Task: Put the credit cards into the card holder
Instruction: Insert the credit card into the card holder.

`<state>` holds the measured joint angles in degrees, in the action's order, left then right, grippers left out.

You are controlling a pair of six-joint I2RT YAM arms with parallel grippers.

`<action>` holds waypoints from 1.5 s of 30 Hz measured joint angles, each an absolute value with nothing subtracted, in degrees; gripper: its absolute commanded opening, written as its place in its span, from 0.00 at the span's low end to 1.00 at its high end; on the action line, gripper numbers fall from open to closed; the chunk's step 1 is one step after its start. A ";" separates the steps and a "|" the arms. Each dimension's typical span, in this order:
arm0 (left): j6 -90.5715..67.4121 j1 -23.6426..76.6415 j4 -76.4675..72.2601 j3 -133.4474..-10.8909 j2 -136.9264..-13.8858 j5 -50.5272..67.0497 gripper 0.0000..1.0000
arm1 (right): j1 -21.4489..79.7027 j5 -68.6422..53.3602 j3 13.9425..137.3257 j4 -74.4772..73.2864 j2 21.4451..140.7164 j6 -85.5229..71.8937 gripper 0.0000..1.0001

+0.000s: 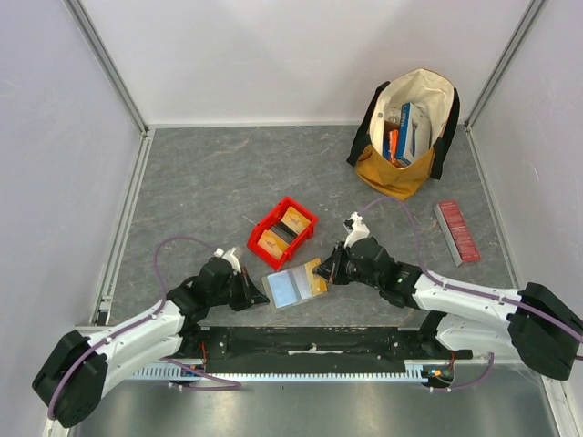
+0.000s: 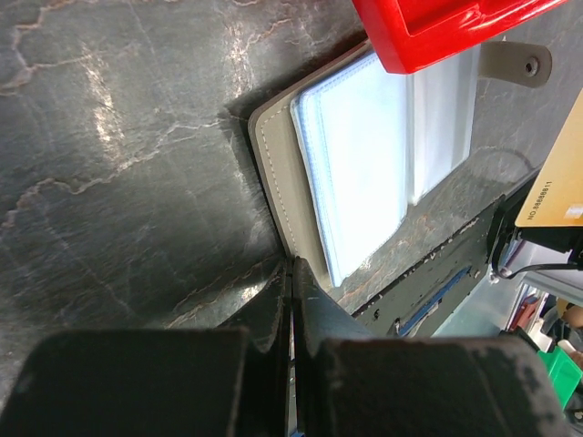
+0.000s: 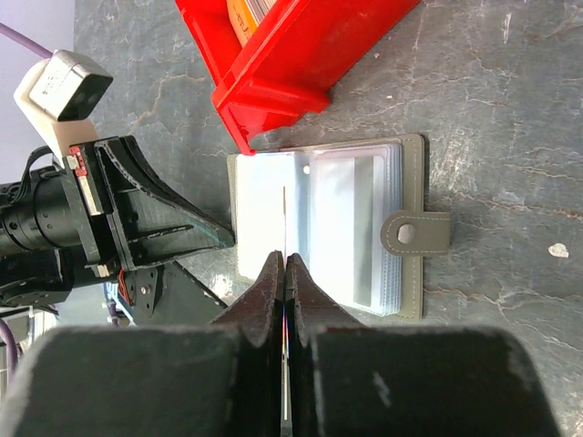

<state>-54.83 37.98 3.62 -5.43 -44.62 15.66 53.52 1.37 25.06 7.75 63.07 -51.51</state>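
The grey-olive card holder (image 1: 284, 289) lies open in front of the red bin, clear sleeves up. My right gripper (image 1: 328, 269) is shut on a tan credit card (image 1: 315, 279) and holds it tilted over the holder's right half. In the right wrist view the card (image 3: 285, 214) is edge-on, a thin line over the sleeves of the holder (image 3: 414, 182), between my shut fingertips (image 3: 286, 259). My left gripper (image 1: 262, 298) is shut, its tips (image 2: 293, 266) at the holder's left cover edge (image 2: 273, 182). More tan cards (image 1: 293, 218) lie in the bin.
The red bin (image 1: 282, 232) stands just behind the holder and overlaps its far edge in the left wrist view (image 2: 437, 32). A long red ribbed box (image 1: 455, 232) lies at the right. An open tan bag (image 1: 410, 132) with colourful boxes stands at the back right.
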 measured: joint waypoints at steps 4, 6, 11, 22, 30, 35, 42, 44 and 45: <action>-54.83 37.95 2.76 -5.39 -45.30 15.97 0.02 | 53.52 1.26 24.73 10.94 65.17 -52.56 0.00; -54.81 37.95 2.57 -5.39 -45.60 16.08 0.02 | 53.52 0.93 24.73 13.15 67.44 -52.97 0.00; -54.81 37.95 2.28 -5.43 -46.24 16.25 0.02 | 53.52 -1.26 24.91 15.90 74.13 -52.93 0.00; -54.52 37.98 2.96 -6.66 -47.94 16.21 0.02 | 52.82 -6.44 26.41 22.15 83.81 -51.31 0.00; -54.28 37.98 3.18 -7.14 -48.49 16.19 0.02 | 50.76 -10.74 26.50 29.45 87.77 -51.24 0.00; -54.28 37.98 3.27 -7.20 -48.49 16.16 0.02 | 50.65 -12.23 26.11 34.44 88.55 -51.70 0.00; -54.11 38.00 3.95 -7.55 -48.56 16.01 0.02 | 50.06 -13.17 24.80 36.95 91.26 -52.14 0.00; -53.95 38.00 4.32 -7.55 -48.18 15.90 0.02 | 49.15 -13.28 24.23 36.84 90.63 -52.10 0.00; -53.91 38.00 4.45 -7.55 -48.05 15.77 0.02 | 48.77 -13.28 24.10 36.69 90.11 -52.01 0.00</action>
